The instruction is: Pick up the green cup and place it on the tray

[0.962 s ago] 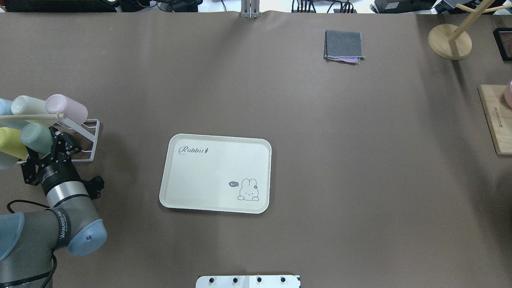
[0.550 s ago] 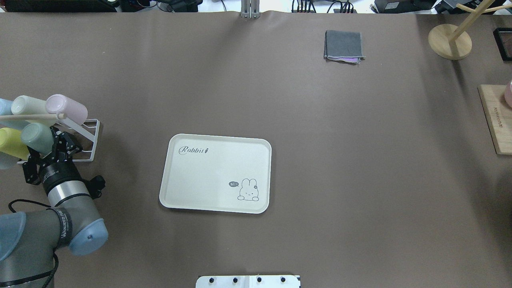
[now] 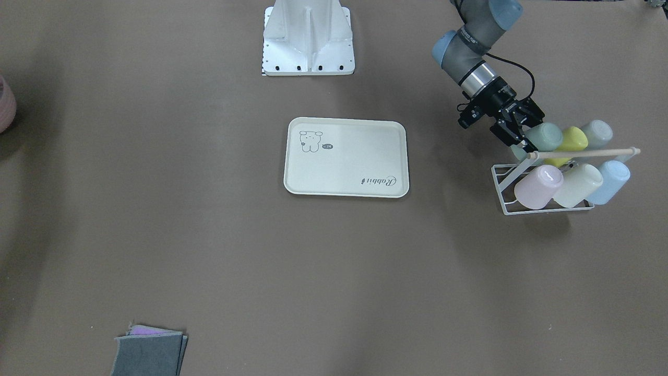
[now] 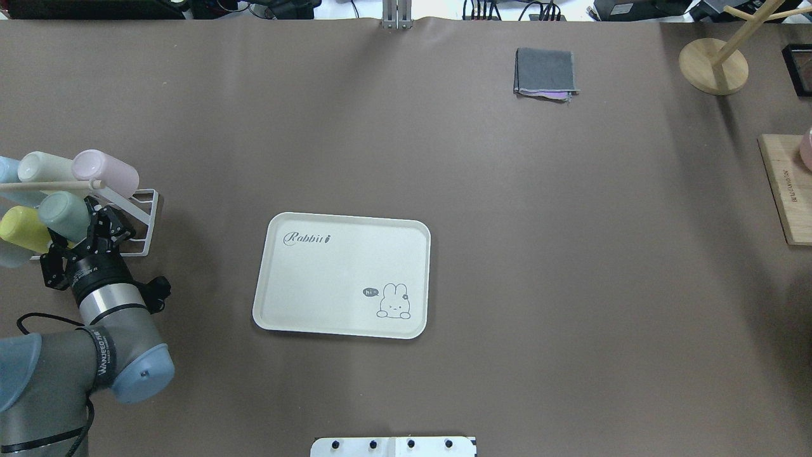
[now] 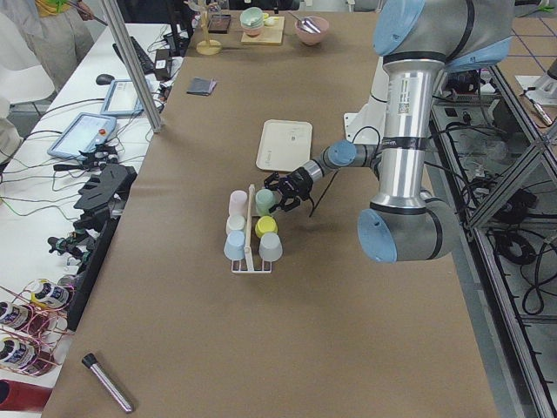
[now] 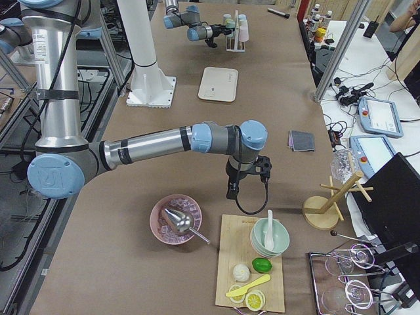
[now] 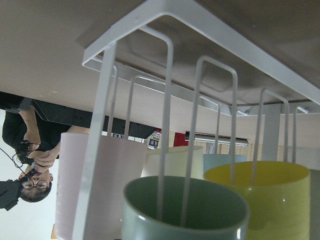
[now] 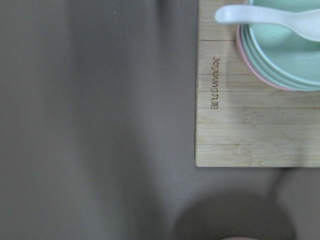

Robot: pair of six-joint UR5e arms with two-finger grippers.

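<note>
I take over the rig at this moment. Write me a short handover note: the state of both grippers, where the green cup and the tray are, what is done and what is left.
Left gripper: at the white rack, fingers on both sides of the green cup, seemingly shut on it.
Right gripper: over the table beside the wooden board, far from the job; it is open.
Green cup: on the rack, a wire prong inside it.
Tray: flat mid-table, nothing on it.
Done: cup reached.
Left: lift it off, carry it, set it on the tray.
</note>
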